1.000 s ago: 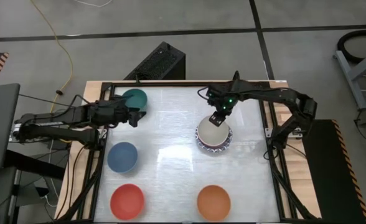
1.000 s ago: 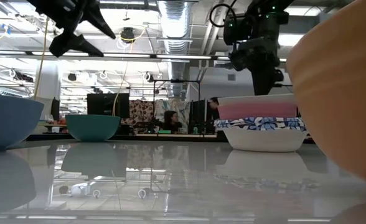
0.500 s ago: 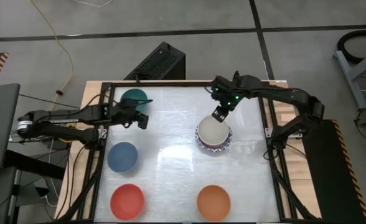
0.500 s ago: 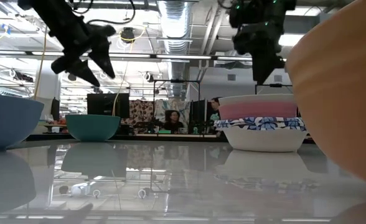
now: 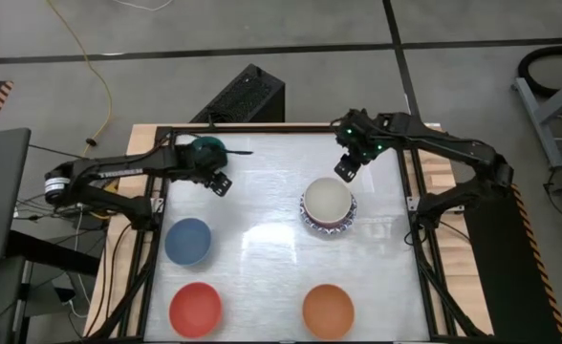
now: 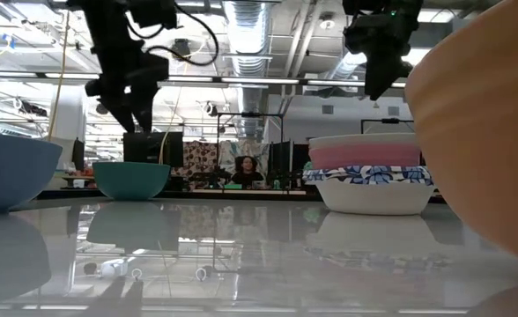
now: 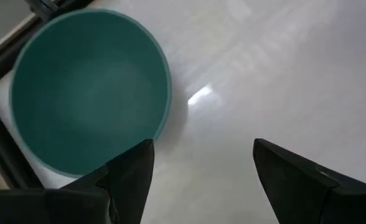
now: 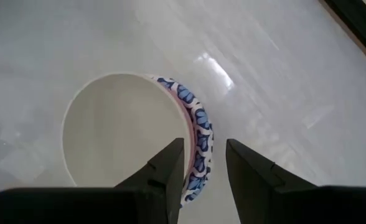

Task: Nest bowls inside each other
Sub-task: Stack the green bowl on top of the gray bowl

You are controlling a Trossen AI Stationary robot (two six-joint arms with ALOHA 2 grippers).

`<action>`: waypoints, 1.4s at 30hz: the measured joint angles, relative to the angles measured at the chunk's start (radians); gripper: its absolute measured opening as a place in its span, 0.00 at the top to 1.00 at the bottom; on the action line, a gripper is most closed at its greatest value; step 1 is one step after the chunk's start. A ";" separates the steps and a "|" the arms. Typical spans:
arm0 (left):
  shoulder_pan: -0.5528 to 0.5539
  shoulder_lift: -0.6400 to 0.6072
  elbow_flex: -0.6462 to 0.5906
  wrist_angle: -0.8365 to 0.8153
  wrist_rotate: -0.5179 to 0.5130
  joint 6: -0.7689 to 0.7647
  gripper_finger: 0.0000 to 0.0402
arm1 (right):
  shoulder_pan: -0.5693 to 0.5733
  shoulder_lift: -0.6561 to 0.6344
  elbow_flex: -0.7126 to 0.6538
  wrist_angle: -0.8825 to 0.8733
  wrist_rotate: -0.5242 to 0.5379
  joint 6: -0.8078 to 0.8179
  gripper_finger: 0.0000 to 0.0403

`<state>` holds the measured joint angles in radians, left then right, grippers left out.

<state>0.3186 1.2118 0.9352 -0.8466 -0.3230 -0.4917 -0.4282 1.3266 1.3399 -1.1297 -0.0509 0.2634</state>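
Where nested, bowls [image 5: 328,209] mouth-up.

Glossy white tabletop [image 5: 262,210], matt bowls [image 5: 188,241]

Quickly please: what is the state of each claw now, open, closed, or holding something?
Left claw: open, empty, above the green bowl.
Right claw: open, empty, above the stacked bowls.
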 joint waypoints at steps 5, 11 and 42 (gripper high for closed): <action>0.044 0.063 -0.008 0.001 0.055 0.079 0.35 | 0.004 0.002 0.000 0.000 0.000 -0.002 0.65; 0.073 0.114 -0.035 0.019 0.069 0.123 0.35 | 0.003 0.002 0.000 0.000 0.000 -0.003 0.65; 0.059 0.117 0.075 0.049 0.049 0.446 0.39 | 0.016 0.003 -0.001 0.001 -0.001 -0.010 0.65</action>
<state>0.3771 1.3290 1.0107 -0.7971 -0.2742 -0.0452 -0.4122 1.3293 1.3392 -1.1290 -0.0517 0.2535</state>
